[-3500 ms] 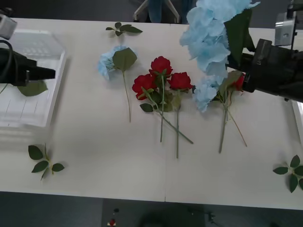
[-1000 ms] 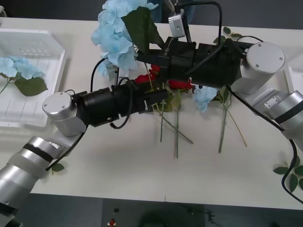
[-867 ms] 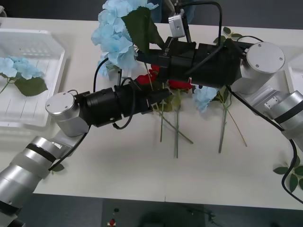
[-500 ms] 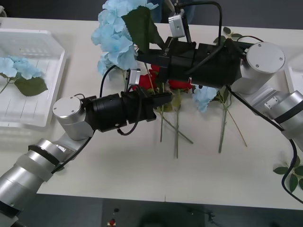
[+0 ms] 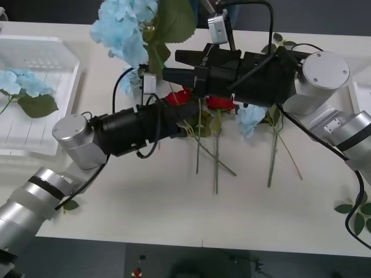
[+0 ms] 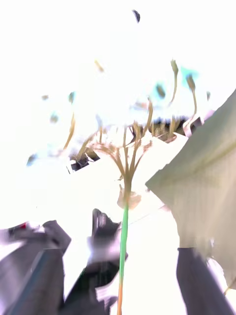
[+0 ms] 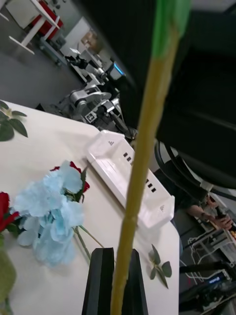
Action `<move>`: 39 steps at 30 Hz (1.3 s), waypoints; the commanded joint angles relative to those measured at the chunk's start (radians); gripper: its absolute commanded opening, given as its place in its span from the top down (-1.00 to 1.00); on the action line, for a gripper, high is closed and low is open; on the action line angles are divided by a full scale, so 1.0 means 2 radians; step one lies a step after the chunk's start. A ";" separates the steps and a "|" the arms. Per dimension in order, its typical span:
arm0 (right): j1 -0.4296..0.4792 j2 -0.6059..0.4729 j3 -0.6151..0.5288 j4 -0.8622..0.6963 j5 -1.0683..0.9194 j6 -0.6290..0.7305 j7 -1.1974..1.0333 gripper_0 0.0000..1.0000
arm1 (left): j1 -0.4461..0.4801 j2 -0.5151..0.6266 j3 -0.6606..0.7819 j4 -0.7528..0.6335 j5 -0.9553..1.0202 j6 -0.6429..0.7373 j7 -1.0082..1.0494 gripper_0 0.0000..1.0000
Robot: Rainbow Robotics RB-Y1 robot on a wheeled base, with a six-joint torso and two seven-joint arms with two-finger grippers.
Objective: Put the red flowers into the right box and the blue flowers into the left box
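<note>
One blue flower (image 5: 123, 28) stem pinched by left end effector (image 5: 184, 128).

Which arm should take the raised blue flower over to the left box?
Left. The left gripper appears closed on the blue flower at its stem, and the left box lies on that arm's side. The right gripper is open beside the stem.

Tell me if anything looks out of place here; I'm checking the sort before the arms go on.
One red flower lies half hidden under a blue flower on the table, easy to miss. The left gripper holds a raised blue flower aloft. Nothing looks damaged or spilled.
</note>
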 commanded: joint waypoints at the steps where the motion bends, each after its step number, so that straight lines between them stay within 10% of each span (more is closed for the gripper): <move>1: -0.013 -0.029 0.000 -0.009 -0.004 -0.008 0.007 -1.00 | -0.016 0.053 0.019 -0.016 0.045 0.007 0.006 1.00; 12: -0.013 -0.154 0.001 0.014 -0.004 0.020 -0.165 -1.00 | -0.016 0.174 0.138 -0.046 -0.055 0.083 0.017 1.00; 25: -0.061 -0.308 0.106 0.103 0.021 0.058 -0.572 -1.00 | 0.006 0.310 0.343 0.020 -0.301 0.264 0.307 1.00; 39: -0.064 -0.312 0.158 0.149 0.220 0.072 -0.754 -1.00 | 0.079 0.341 0.479 0.030 -0.484 0.301 0.317 1.00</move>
